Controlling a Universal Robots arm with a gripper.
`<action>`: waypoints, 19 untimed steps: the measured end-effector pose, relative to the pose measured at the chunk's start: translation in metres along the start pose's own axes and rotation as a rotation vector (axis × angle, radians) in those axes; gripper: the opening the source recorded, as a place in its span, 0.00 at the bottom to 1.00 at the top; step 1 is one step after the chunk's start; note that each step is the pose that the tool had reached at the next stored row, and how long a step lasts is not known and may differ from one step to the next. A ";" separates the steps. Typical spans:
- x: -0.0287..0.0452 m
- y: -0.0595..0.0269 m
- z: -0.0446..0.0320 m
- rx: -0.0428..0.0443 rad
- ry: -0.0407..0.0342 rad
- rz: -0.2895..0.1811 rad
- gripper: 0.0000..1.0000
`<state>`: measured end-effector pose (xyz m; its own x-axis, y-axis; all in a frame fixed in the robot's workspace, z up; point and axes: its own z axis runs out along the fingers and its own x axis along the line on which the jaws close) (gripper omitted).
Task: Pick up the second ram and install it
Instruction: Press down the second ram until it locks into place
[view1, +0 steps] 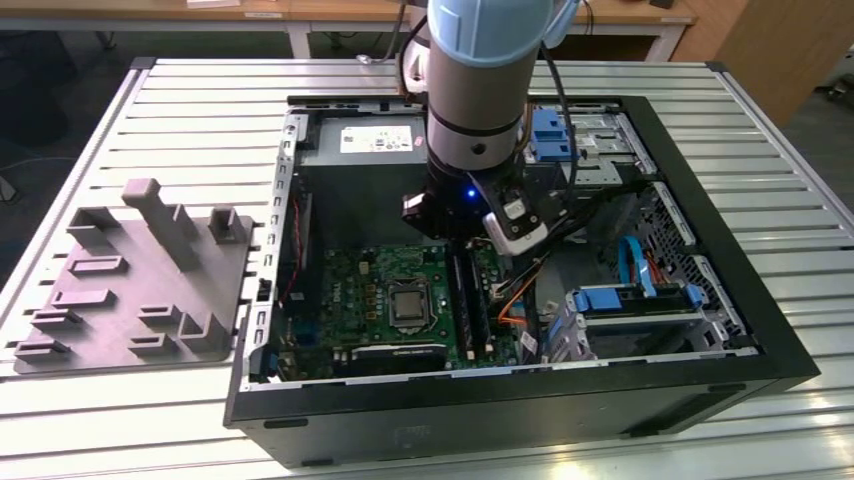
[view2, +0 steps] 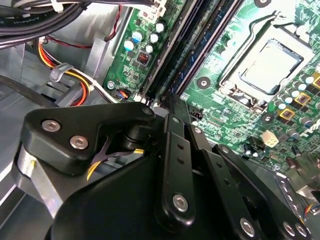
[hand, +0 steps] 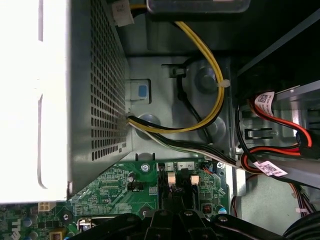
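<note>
The open computer case (view1: 694, 380) lies on its side with the green motherboard (view1: 374, 290) facing up. Two long dark sticks stand side by side in the motherboard's memory slots (view1: 467, 300). I cannot tell which of them is the second ram (view2: 187, 55). My gripper (view1: 461, 243) hangs inside the case over the far end of those slots. In the second wrist view my gripper (view2: 170, 100) has its black fingers drawn together, shut, with the tip at the end of the sticks. Whether it touches them I cannot tell. The slot ends (hand: 172, 177) also show just beyond my gripper (hand: 172, 217).
A grey plastic block (view1: 134, 280) with slots and posts sits on the slatted table at the exterior view's left. Inside the case are the power supply (view1: 360, 140), the processor socket (view1: 403, 300), blue drive brackets (view1: 627, 298) and bundles of cables (hand: 200, 120) close to the slots.
</note>
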<state>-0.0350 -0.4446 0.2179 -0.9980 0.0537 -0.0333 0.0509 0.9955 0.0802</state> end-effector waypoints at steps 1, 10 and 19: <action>0.0000 0.0000 0.0000 0.0001 0.0000 0.000 0.10; -0.0005 0.0010 -0.0124 -0.0002 -0.0002 0.000 0.10; -0.0013 -0.0023 -0.0277 -0.0001 -0.0001 0.000 0.10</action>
<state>-0.0348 -0.4491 0.2454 -0.9980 0.0537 -0.0334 0.0509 0.9955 0.0803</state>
